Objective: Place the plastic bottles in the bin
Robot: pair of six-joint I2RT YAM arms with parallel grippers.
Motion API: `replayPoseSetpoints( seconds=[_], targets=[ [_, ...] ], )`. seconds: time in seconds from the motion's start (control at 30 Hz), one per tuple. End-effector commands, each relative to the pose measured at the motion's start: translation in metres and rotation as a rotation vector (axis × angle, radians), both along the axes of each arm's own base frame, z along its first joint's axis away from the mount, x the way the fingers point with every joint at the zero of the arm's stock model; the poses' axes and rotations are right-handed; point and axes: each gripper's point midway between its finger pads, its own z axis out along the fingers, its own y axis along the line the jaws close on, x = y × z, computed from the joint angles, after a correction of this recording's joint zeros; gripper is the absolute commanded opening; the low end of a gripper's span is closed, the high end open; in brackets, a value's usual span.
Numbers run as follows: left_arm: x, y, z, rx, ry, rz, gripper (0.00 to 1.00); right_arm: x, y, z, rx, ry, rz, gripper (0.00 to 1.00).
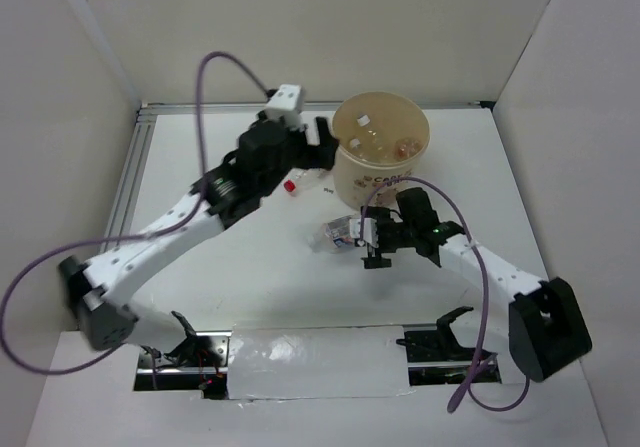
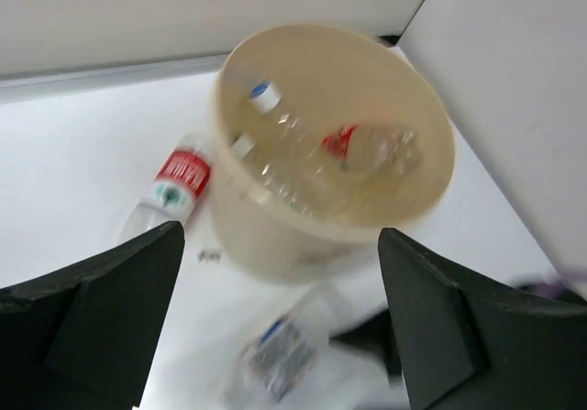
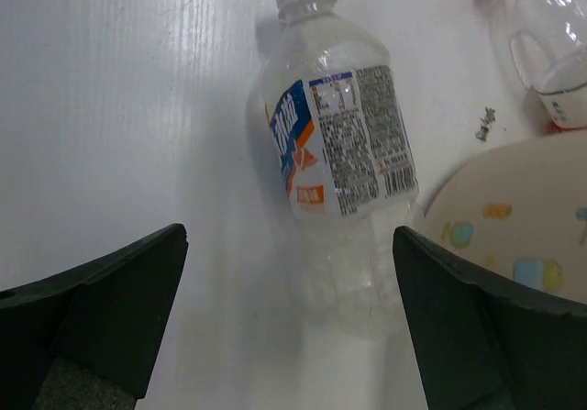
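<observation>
Clear bottle (image 3: 339, 144) lies on its side on the table (image 3: 110, 107), just beside the bin (image 3: 495, 181). The right gripper (image 3: 290, 236) hangs over it, jaws wide, seemingly lined up for a grasp, though the bin wall stands close. Farther off, the left gripper (image 2: 280, 231) gapes empty above the bin, where perhaps three blurred bottles (image 2: 367, 149) lie. A red-label bottle (image 2: 179, 181) rests outside, by its wall.

White table (image 1: 270, 282) — plain beige walls (image 1: 300, 27)

The mouth of the bin (image 1: 352, 175) can be reached from above. Its 9 o'clock side is blocked by the left gripper (image 1: 327, 145), 6 o'clock by the right gripper (image 1: 368, 242); bare worktop (image 1: 470, 157) is found at 3 o'clock.
</observation>
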Motion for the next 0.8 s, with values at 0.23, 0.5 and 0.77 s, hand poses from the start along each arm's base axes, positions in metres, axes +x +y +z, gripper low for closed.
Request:
replayPoseSetpoints(
  seconds=[0.23, 0.5, 0.77],
  targets=[
    [-0.127, 0.147, -0.138, -0.004, 0.227, 0.133, 1.00, 0.064, 0.042, 0.005, -0.146, -0.253, 0.035, 1.00],
    [-0.154, 0.167, -0.171, -0.050, 0.268, 0.145, 1.00, 0.068, 0.060, -0.041, -0.280, -0.196, 0.117, 1.00],
    [-0.134, 0.152, -0.170, 0.068, 0.233, 0.095, 1.00, 0.007, 0.058, -0.040, -0.298, 0.030, 0.329, 0.41]
  ],
)
